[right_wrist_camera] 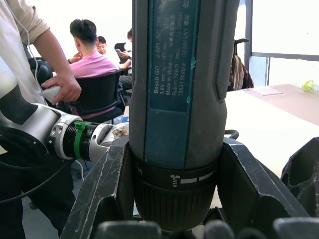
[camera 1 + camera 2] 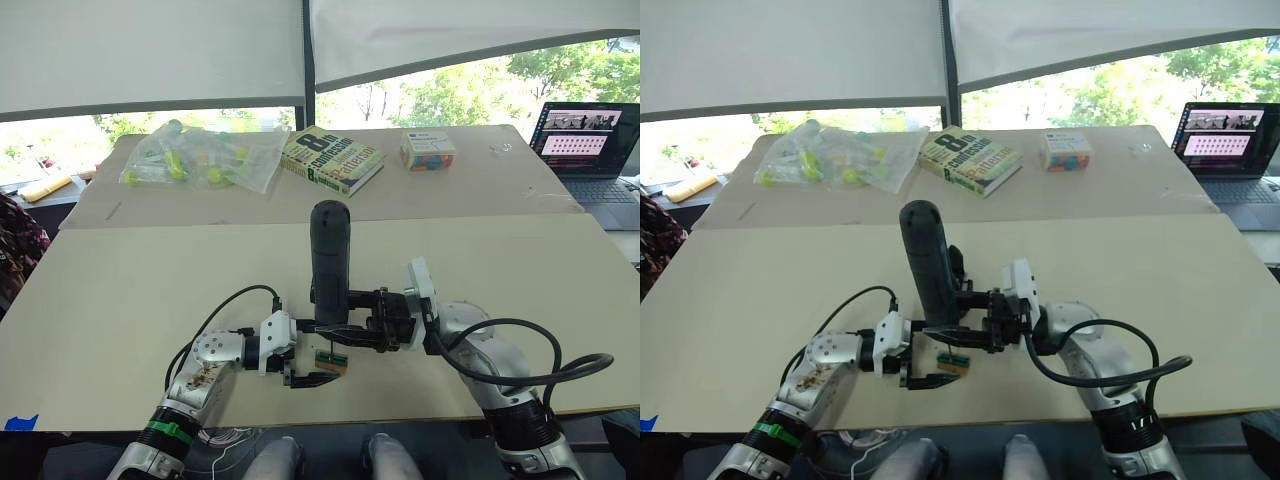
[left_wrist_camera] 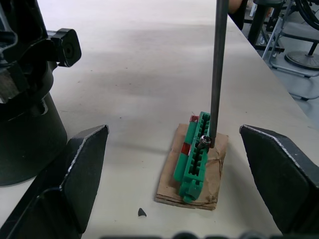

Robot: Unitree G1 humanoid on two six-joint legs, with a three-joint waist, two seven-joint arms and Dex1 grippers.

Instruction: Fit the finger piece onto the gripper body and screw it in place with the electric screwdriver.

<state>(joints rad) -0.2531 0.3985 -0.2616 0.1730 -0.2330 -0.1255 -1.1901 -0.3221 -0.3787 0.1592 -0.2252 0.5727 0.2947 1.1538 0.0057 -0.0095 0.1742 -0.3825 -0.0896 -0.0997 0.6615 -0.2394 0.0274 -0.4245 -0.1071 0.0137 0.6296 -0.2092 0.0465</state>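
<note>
Electric screwdriver [image 2: 329,262] stands upright at the table's near middle, clamped by the right gripper [image 2: 352,322], its bit on a screw in the green block [image 3: 195,157] between the spread left gripper [image 2: 303,374] fingers; judgement: keep it vertical, press lightly.

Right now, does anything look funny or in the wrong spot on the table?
No. The electric screwdriver stands upright in the right gripper, and its bit touches the small green block, not the gripper body beside it.

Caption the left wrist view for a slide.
Electric screwdriver bit picks a screw from the green block between the open left tool fingers.
</note>
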